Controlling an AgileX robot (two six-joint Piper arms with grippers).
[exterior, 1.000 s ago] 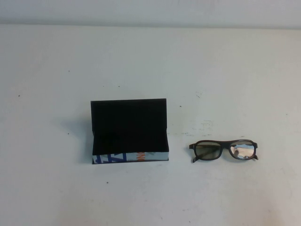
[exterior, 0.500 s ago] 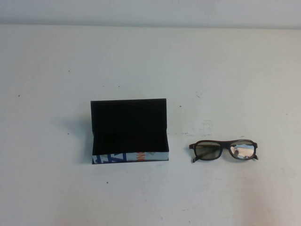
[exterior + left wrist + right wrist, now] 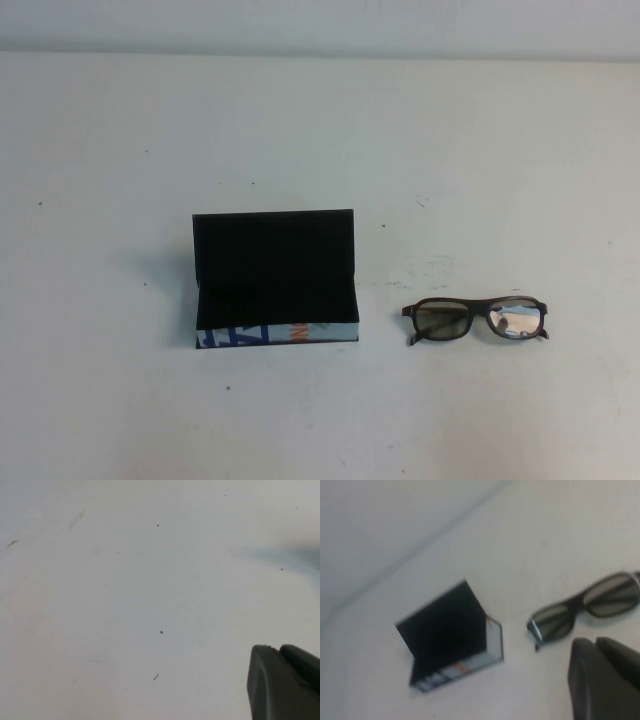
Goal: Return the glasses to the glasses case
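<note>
The glasses case (image 3: 275, 280) stands open on the white table, black lid upright at the back, light blue front with dark blue and orange marks facing me. It also shows in the right wrist view (image 3: 451, 639). The black glasses (image 3: 476, 319) lie folded on the table to the right of the case, apart from it; they show in the right wrist view (image 3: 585, 606) too. My right gripper (image 3: 592, 641) hangs shut and empty, near the glasses and above the table. My left gripper (image 3: 276, 648) is shut and empty over bare table. Neither gripper shows in the high view.
The white table (image 3: 320, 130) has small dark specks and scuffs. Its far edge meets a pale wall along the top of the high view. Bare table surface (image 3: 150, 605) fills the left wrist view.
</note>
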